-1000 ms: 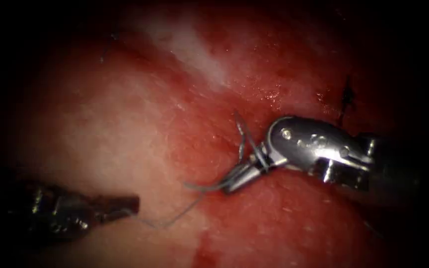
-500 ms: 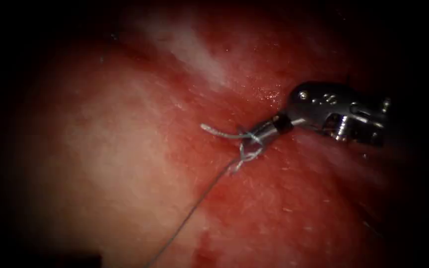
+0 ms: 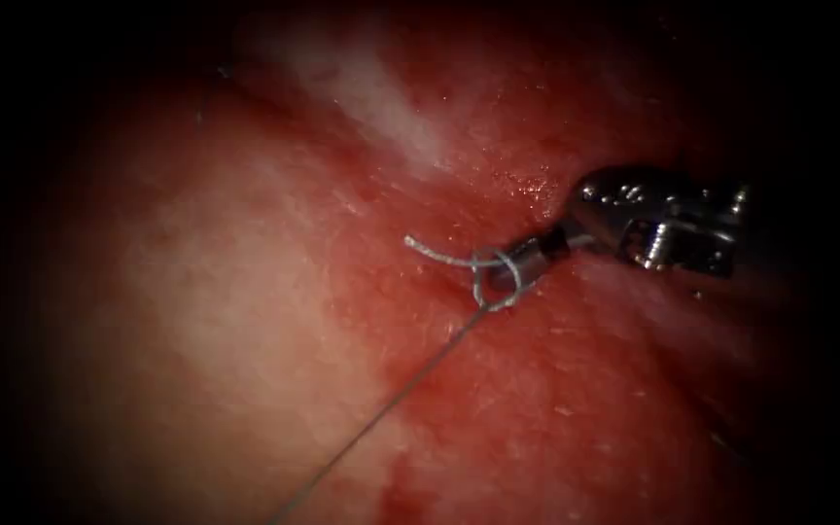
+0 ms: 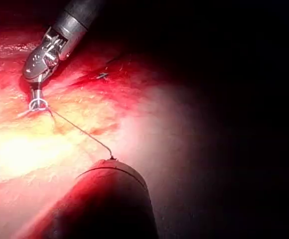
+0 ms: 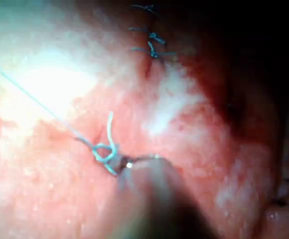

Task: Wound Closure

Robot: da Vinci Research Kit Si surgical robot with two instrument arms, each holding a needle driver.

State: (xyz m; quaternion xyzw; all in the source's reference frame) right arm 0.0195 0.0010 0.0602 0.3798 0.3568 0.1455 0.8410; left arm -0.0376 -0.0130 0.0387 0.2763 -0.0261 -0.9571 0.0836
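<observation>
Right arm's silver wristed tool [image 3: 509, 271] entering from the right of the endoscope frame, tip just right of centre, jaws clamped on the thin pale-grey suture thread [image 3: 410, 374]. Around the tip, a small loop of thread, with a short free tail curling toward the upper left. From the loop, one straight strand running diagonally to the bottom edge, left of centre, apparently taut. All of it over the wet, red and pale pork-belly tissue [image 3: 245, 292], glistening with thin red fluid [image 3: 527, 185] just above the tool.

In the left wrist view, same right tool [image 4: 37, 99] gripping the looped thread [image 4: 79, 130]; strand leading to the left arm's dark rounded tool end [image 4: 109, 172], where it disappears at the tip. Left tool probably gripping the thread, though jaws hidden behind the shaft, so cannot tell.

In the right wrist view, knot-like loop of thread [image 5: 103, 149] at the blurred tool tip [image 5: 120, 166], and a row of dark finished stitches [image 5: 152, 42] farther along the tissue [image 5: 184, 114].
</observation>
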